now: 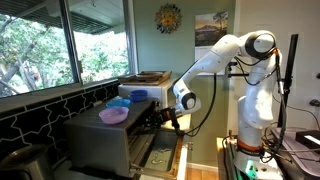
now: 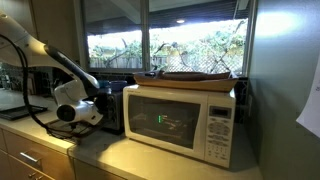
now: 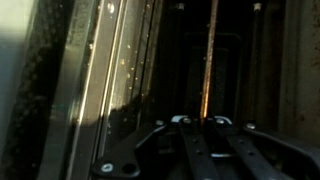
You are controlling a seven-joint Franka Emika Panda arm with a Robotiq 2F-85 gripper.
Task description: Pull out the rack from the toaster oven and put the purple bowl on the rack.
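Note:
The toaster oven [image 1: 95,145] is a dark-grey box with its drop-down door [image 1: 158,152] lying open; it also shows in an exterior view [image 2: 114,108]. The purple bowl [image 1: 113,116] sits on the oven's top. My gripper [image 1: 168,122] is at the mouth of the oven cavity, above the open door. In the wrist view the two fingers [image 3: 198,121] are close together around a thin wire of the rack [image 3: 210,60], which catches orange light. The rest of the rack is lost in the dark cavity.
Two blue bowls [image 1: 122,102] [image 1: 138,95] stand behind the purple one. A white microwave [image 2: 185,122] with a flat tray [image 2: 195,77] on top stands beside the oven. Windows run along the counter's back. The white arm [image 1: 225,50] spans from its base on the right.

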